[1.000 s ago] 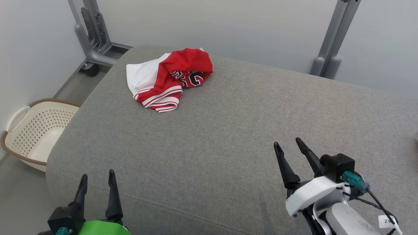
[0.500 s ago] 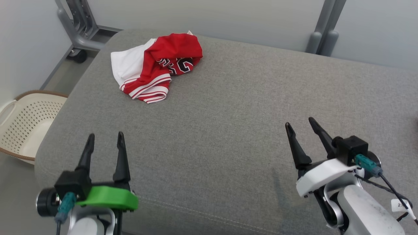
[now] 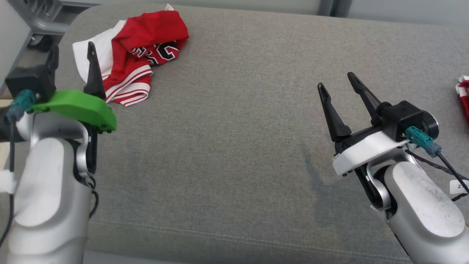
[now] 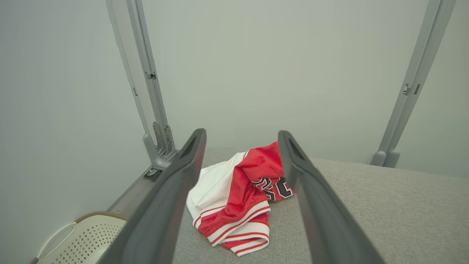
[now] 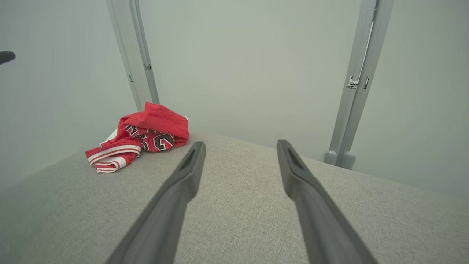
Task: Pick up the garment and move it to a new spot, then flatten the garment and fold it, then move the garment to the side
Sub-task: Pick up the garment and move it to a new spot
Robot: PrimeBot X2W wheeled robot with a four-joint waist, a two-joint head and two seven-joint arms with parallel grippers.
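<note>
The crumpled red-and-white garment (image 3: 146,36) lies at the far left corner of the grey cushion (image 3: 238,128). Its long axis runs from the striped hem at 7 o'clock to the red bunch at 1 o'clock in the head view. The left gripper (image 3: 72,55) is empty with its fingers spread, and the cloth sits just beyond them at 1 o'clock. The right gripper (image 3: 336,81) is likewise spread and empty, with the garment well apart at 10 o'clock. The left arm is plainly nearer for the pick.
</note>
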